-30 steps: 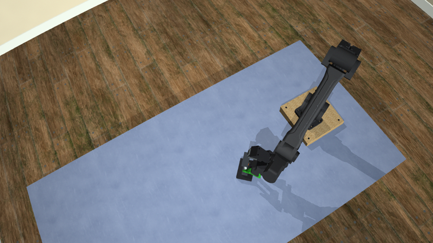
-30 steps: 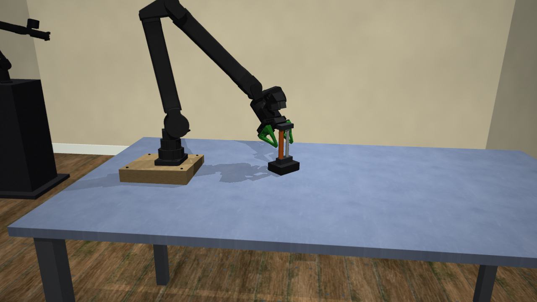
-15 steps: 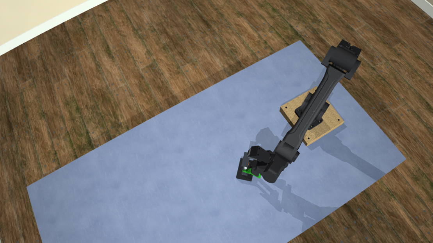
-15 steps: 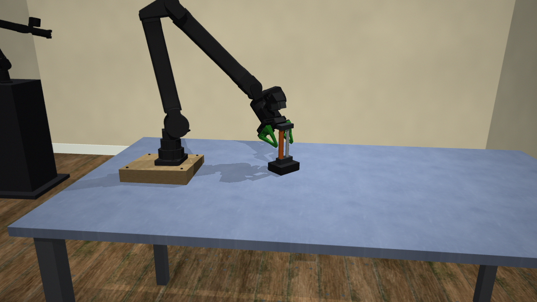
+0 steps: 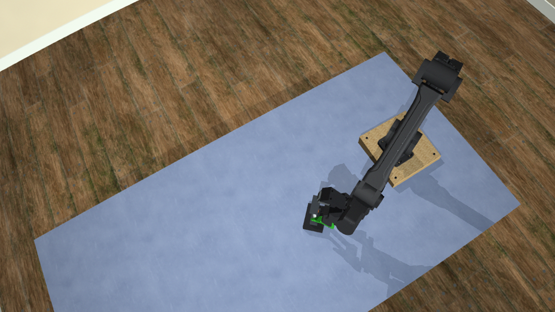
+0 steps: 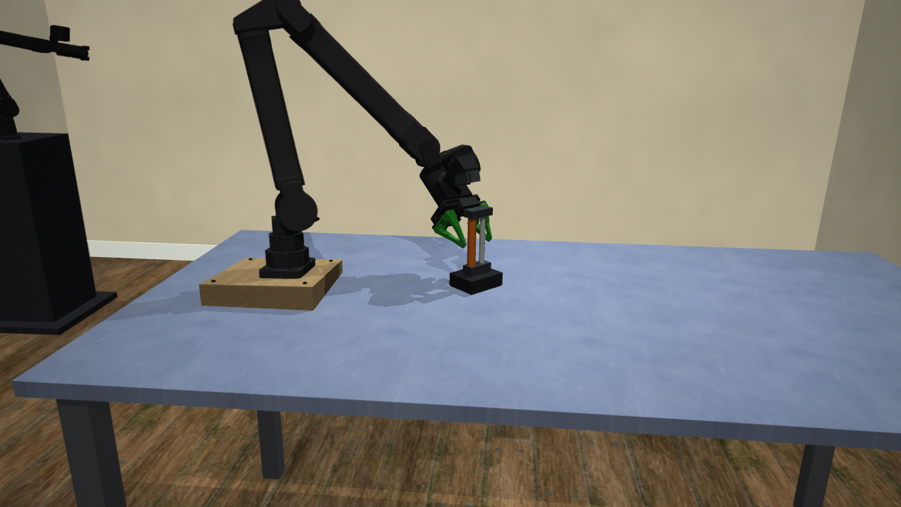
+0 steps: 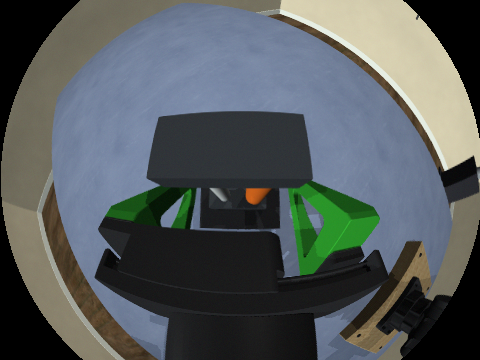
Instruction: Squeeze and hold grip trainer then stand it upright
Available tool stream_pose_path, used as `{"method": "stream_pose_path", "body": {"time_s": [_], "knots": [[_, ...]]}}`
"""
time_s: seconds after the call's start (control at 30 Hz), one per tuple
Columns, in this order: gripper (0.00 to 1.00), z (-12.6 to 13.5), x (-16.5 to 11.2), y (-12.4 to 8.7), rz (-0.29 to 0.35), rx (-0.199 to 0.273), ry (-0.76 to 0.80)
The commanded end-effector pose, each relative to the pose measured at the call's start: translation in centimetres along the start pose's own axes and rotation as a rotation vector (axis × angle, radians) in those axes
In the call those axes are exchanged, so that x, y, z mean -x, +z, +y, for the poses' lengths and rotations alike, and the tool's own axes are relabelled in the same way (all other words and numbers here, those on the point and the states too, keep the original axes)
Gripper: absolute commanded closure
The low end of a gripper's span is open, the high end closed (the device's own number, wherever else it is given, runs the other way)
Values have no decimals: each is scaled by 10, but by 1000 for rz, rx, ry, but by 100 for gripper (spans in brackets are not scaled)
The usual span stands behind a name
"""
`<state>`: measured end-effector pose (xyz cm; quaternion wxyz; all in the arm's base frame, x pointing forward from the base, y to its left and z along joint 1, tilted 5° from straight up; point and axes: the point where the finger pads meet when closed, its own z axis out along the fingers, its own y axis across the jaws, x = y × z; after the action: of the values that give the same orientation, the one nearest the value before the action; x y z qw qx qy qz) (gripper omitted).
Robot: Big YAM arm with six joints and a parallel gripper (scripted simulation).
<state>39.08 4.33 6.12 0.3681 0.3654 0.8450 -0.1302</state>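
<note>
The grip trainer [image 6: 474, 248] stands upright on the blue table, on a black block base with a black top cap. Its orange foam-covered bar [image 6: 471, 241] and thin grey bar [image 6: 481, 243] stand side by side with a small gap between them. My gripper [image 6: 464, 228] with green fingers is open, one finger on each side of the two bars near their tops, without pressing them. In the wrist view the green fingers spread wide around the bars, with the orange bar [image 7: 256, 194] and the grey bar [image 7: 218, 194] showing under the top cap. From above, the trainer [image 5: 314, 222] is only partly hidden by my gripper.
My arm's wooden base block [image 6: 270, 283] sits at the table's left end. A black stand [image 6: 37, 227] with another arm is on the floor beyond the left edge.
</note>
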Motion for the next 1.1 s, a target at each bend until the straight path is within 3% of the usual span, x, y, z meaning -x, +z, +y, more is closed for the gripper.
{"method": "stream_pose_path", "body": {"time_s": [0.0, 0.5, 0.83, 0.93, 1.07], "knots": [[24, 4, 4, -1, -2, 4, -3], [24, 4, 4, -3, -2, 5, -3], [24, 22, 19, -24, -21, 44, 38], [24, 20, 17, -22, -16, 30, 34], [24, 22, 19, -37, -19, 44, 39]]}}
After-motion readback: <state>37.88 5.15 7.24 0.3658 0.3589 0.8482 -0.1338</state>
